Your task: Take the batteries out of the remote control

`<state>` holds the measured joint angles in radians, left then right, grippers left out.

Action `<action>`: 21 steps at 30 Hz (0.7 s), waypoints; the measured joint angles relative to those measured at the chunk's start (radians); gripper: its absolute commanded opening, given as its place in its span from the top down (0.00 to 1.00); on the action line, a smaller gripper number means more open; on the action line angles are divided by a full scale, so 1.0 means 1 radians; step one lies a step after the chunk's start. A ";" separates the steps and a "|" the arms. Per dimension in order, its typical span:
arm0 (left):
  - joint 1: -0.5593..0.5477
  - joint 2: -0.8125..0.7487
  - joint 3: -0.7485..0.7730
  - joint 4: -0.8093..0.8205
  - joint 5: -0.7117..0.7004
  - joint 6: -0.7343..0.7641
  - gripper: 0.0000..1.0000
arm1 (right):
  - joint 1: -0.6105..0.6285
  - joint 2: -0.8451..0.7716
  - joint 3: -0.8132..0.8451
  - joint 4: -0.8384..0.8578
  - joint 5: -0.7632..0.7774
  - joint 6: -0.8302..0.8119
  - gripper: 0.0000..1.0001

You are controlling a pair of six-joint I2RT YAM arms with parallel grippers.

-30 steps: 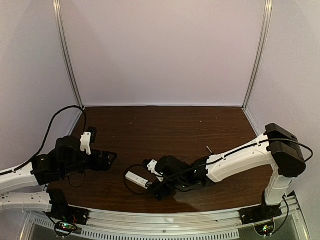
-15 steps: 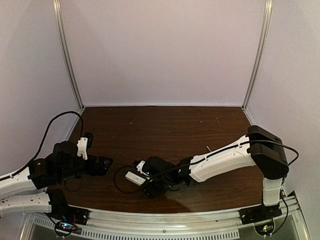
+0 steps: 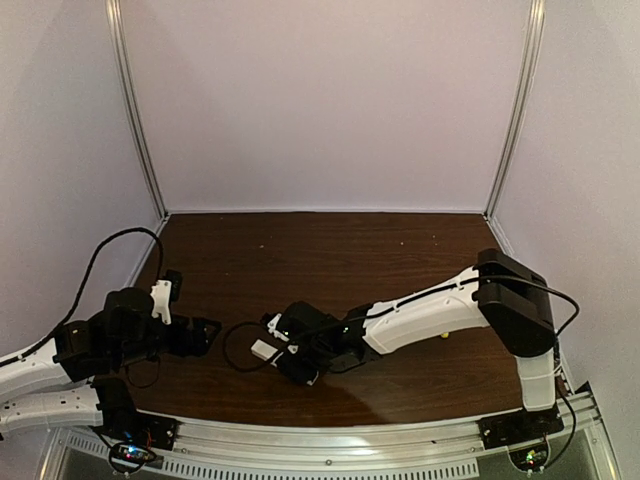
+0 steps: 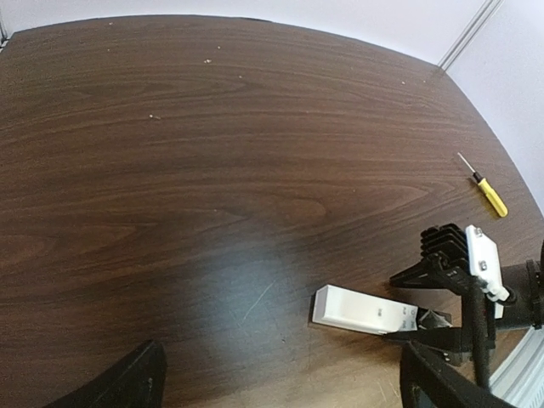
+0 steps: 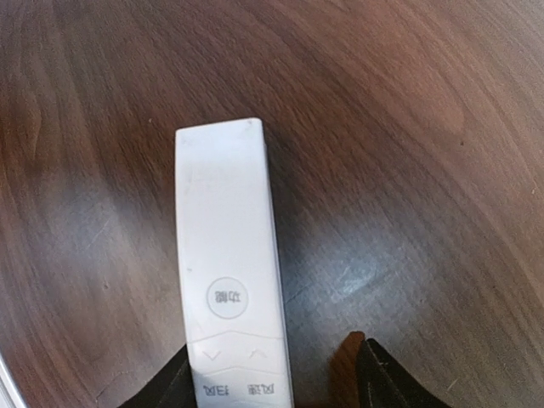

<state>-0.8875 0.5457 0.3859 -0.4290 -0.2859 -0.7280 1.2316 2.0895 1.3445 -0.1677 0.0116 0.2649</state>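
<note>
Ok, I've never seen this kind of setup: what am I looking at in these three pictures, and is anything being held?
These are two robot arms, a left arm and a right arm, bolted at the near edge of a brown table, each ending in a two-finger gripper. The wide picture comes from a fixed camera above and behind them; the other two come from a camera on each wrist. On the table lie a white remote control, buttons up, and a yellow-handled screwdriver. The right gripper has its fingers open on either side of the remote's end, a gap showing on one side, so nothing is clamped. The left gripper is open and empty. No batteries show.
</note>
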 measured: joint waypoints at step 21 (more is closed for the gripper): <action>0.000 0.002 0.001 -0.002 -0.015 0.001 0.03 | -0.013 0.101 0.177 -0.085 -0.042 -0.008 0.47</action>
<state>-0.8875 0.5480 0.3866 -0.4309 -0.3008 -0.7273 1.2190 2.1906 1.5215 -0.2531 -0.0307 0.2569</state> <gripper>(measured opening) 0.974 0.563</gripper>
